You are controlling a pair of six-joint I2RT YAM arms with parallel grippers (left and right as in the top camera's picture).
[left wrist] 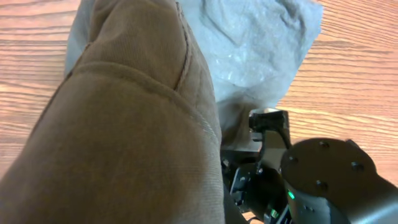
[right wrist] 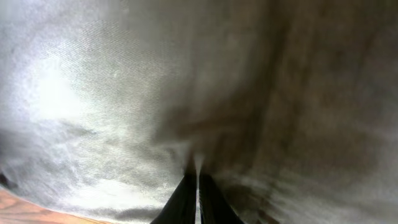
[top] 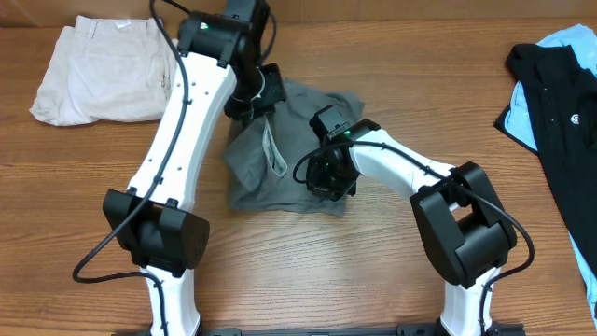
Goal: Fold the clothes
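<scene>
Right hand (right wrist: pixel 198 186) pinches the grey garment (top: pixel 256 182); left hand (top: pixel 254 95) at its top edge, grip unclear.

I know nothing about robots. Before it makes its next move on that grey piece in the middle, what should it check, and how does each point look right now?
1. Right gripper pinching the grey garment: ok, fingers closed on fabric.
2. Left gripper holding the garment: cannot tell, cloth hides its fingers.
3. Garment lying flat: not ok, it is bunched and creased.
4. Beige pile apart from the garment: ok, at the far left.
5. Black and blue clothes out of the way: ok, at the right edge.
</scene>
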